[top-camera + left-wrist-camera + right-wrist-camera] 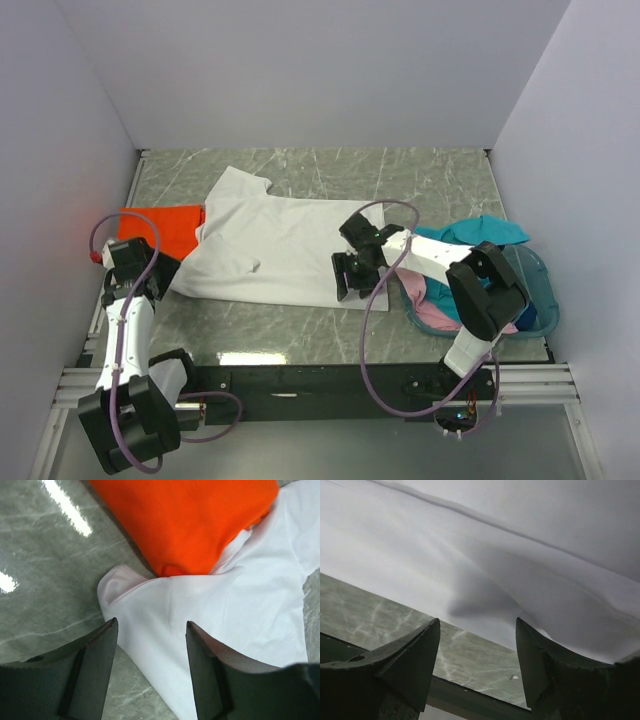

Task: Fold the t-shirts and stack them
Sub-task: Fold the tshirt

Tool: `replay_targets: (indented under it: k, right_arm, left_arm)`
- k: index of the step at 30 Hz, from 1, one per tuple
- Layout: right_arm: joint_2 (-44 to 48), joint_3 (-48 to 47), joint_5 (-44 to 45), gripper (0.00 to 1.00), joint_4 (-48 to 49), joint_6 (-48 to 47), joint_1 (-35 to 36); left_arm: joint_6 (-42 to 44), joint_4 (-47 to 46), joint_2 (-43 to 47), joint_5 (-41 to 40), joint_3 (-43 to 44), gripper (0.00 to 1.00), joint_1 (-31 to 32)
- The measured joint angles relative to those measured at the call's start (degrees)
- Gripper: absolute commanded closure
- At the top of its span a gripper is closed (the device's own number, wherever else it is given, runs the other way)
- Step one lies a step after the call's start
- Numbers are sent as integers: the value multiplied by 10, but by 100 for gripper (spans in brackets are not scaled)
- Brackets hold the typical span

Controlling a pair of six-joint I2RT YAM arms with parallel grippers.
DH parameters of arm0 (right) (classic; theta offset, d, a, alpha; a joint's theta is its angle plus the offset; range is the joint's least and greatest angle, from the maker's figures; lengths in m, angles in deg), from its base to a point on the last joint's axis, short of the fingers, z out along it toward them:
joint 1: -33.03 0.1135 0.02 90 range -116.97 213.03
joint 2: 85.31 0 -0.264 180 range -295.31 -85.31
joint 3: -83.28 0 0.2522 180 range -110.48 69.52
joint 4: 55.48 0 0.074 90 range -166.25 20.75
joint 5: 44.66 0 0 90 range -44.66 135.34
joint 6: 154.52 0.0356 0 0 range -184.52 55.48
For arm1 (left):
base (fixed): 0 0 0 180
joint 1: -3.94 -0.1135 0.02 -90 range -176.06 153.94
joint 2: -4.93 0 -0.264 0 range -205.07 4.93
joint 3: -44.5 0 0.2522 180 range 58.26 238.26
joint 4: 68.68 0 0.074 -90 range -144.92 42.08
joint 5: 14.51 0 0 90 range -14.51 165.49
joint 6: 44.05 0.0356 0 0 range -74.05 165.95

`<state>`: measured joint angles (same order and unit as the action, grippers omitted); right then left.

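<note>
A white t-shirt (270, 245) lies spread across the middle of the table. A folded orange t-shirt (165, 228) lies to its left, and the white one overlaps its edge. My left gripper (165, 275) is open at the white shirt's near left corner. In the left wrist view its fingers (151, 623) straddle that corner of the white shirt (225, 610) just below the orange shirt (190, 520), holding nothing. My right gripper (350, 275) is open at the white shirt's near right edge. The right wrist view shows this gripper (478, 622) empty over the hem (510, 580).
A translucent teal basket (545, 300) stands at the right, behind my right arm. A teal shirt (480, 232) and a pink shirt (430, 305) lie in it. White walls close in the table on three sides. A dark rail (300, 375) runs along the table's near edge.
</note>
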<state>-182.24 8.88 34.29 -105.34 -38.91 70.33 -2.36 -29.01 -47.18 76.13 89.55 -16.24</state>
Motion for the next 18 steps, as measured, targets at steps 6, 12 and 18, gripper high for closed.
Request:
replay_targets:
  k: [6,12,18]
  right_arm:
    - [3,38,1,32,15,5,1]
    - [18,57,7,31,26,19,1]
    - [70,111,18,31,19,40,1]
  left_arm:
    - [42,-7,-19,5,35,37,0]
    - [67,-14,-33,9,46,38,0]
    - [75,-12,-31,10,46,37,0]
